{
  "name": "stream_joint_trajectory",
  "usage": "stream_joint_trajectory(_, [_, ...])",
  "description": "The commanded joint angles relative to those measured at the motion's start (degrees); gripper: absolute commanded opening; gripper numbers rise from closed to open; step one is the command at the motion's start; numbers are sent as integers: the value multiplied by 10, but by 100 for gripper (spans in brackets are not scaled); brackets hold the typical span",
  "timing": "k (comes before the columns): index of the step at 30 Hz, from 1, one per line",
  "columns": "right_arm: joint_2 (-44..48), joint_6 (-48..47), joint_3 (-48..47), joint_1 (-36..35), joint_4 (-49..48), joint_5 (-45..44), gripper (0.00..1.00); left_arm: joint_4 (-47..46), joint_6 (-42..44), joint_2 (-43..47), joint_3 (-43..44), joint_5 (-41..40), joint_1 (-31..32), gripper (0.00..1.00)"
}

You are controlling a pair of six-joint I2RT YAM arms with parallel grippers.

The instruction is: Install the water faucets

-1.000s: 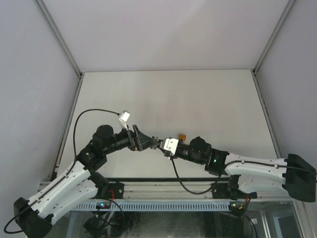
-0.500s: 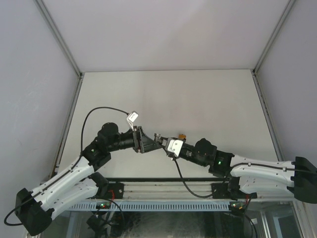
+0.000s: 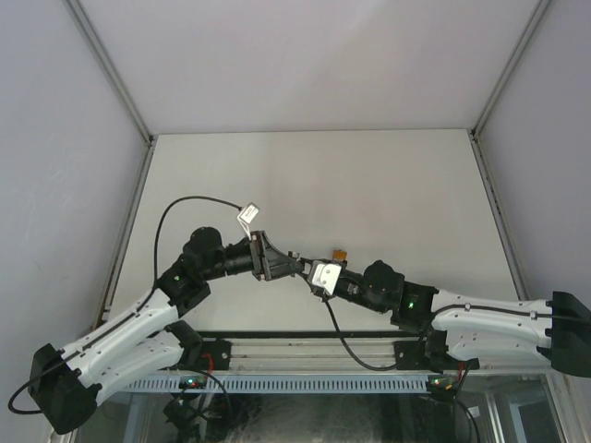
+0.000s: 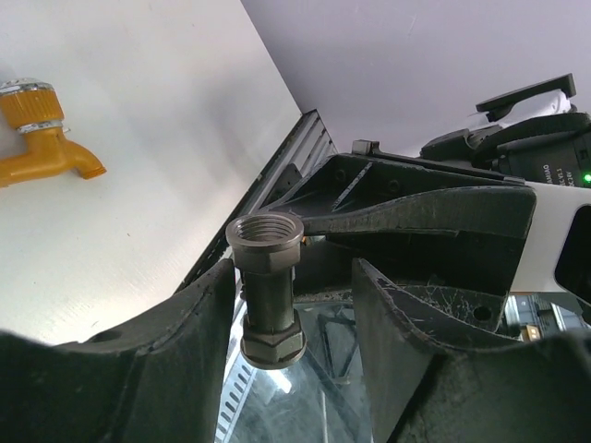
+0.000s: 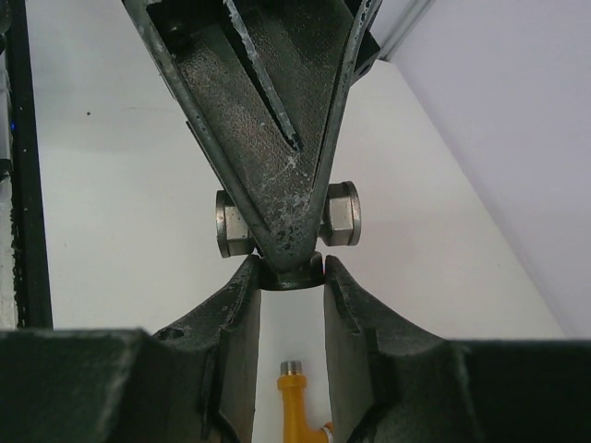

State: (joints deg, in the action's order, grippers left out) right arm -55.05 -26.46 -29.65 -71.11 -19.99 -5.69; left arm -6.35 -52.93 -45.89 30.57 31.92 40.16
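Left gripper (image 4: 294, 263) had narrowed around the grey fitting (image 4: 268, 277), its jaws partly spread. Right gripper (image 5: 291, 272) pinched that fitting in mid-air. Orange tap (image 4: 46, 138) lay nearby on the surface (image 3: 369, 185). Seemingly a handover; the left jaws needed to finish clamping.

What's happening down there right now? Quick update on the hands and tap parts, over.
Right hand shut on grey fitting. Left hand open around it, not yet clamped. Orange tap lying loose on table. Nothing in the way.
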Motion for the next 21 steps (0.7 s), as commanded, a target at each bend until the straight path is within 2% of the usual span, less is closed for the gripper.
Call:
stream_joint_trajectory(1, [2,-6,-3,-9,-40,-21,0,-30,-8,-1,24,10,4,56])
stream_joint_trajectory(7, [-1,-7,-3,-13,-46,-28,0,-27,0,-7,27,23,5,45])
stream_joint_trajectory(14, [-7,-8,-3,-17,-54,-32,0,-24,4,-17,28,28,6,42])
stream_joint_trajectory(18, [-8,-9,-3,-18,-53,-33,0,-22,5,-18,29,26,6,29])
stream_joint_trajectory(21, [-7,-9,-3,-18,-50,-33,0,-21,5,-18,28,22,6,27])
